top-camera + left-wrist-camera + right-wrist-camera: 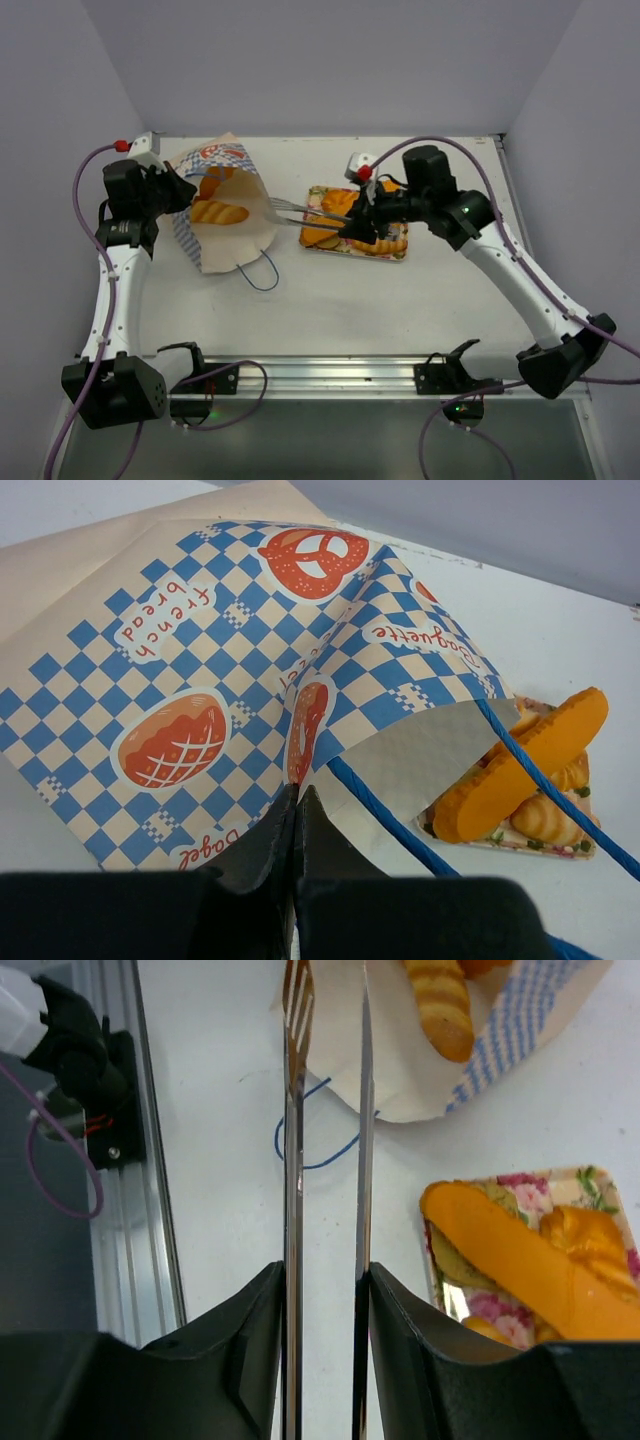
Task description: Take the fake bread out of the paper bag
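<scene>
The paper bag (245, 238) lies on its side at the left, mouth open toward the tray. My left gripper (180, 192) is shut on its upper edge, seen pinched in the left wrist view (296, 800) on the checkered side (200, 660). A braided bread loaf (219, 212) lies inside the bag and shows in the right wrist view (440, 1005). My right gripper (358, 225) is shut on metal tongs (305, 215). The tongs' tips (293, 1020) are apart and empty at the bag's mouth. Several breads, including a long flat orange stick (510, 1255), lie on the floral tray (395, 252).
A blue cord handle (262, 275) trails from the bag onto the table toward the near side. The tray stands right of the bag, under my right wrist. A metal rail with black clamps (320, 375) runs along the near edge.
</scene>
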Available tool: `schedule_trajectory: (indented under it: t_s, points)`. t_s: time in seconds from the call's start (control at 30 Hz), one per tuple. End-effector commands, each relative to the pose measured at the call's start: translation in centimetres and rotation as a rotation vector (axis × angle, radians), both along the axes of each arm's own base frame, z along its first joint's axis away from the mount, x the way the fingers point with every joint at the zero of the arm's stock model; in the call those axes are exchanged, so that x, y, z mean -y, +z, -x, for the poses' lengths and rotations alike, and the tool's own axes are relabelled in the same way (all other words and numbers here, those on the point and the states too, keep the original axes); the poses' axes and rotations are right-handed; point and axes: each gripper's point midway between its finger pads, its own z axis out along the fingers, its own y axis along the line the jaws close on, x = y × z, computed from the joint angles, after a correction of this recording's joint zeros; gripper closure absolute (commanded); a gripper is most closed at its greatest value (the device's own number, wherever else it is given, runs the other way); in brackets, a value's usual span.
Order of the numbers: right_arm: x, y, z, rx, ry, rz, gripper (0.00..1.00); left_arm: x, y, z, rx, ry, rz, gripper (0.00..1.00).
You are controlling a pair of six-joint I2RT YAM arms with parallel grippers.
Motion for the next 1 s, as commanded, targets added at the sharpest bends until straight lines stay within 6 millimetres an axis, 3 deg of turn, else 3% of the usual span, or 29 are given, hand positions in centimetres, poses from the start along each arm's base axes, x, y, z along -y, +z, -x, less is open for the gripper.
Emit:
schedule_trajectory:
  t_s: [0.0,0.03,0.07,0.13,0.17,0.27,0.3,0.4,0.5,0.53,0.7,0.97]
  points:
    - [-3.5,0.3,-0.2,0.195,0.048,0.139,0.59,0.2,2.3,0.5,0.052,-0.028,-0.013,1.00]
    - [-3.8,-0.3,-1.0,0.251,0.026,0.209,0.59,0.4,2.2,0.6,0.048,-0.037,-0.009,1.00]
    - [-5.9,-1.0,-0.3,0.278,0.069,0.244,0.60,0.4,2.1,0.7,0.043,-0.036,-0.008,1.00]
    - [-6.8,-1.9,-1.8,0.380,0.033,0.345,0.60,0.5,2.1,0.7,0.042,-0.039,-0.008,1.00]
    - [-8.4,-3.1,-1.5,0.404,0.059,0.385,0.60,0.5,2.1,0.8,0.041,-0.040,-0.009,1.00]
    - [-10.2,-4.0,-2.6,0.505,0.034,0.478,0.60,0.6,2.2,1.0,0.043,-0.044,-0.009,1.00]
    - [-11.1,-5.3,-3.2,0.514,0.034,0.517,0.60,0.6,2.2,1.0,0.043,-0.044,-0.009,1.00]
    - [-12.2,-7.0,-4.6,0.599,0.011,0.617,0.60,0.7,2.1,1.1,0.044,-0.051,-0.006,1.00]
    - [-13.2,-7.3,-5.9,0.675,-0.017,0.657,0.60,0.8,1.9,1.2,0.044,-0.054,-0.002,1.00]
    - [-13.5,-8.3,-6.2,0.685,-0.005,0.687,0.60,0.9,1.8,1.2,0.044,-0.058,0.001,1.00]
    - [-14.9,-9.2,-7.7,0.755,-0.036,0.733,0.60,1.1,1.6,1.3,0.050,-0.067,0.007,1.00]
    - [-17.0,-11.1,-8.6,0.828,-0.015,0.804,0.59,1.4,1.6,1.4,0.062,-0.078,0.018,1.00]
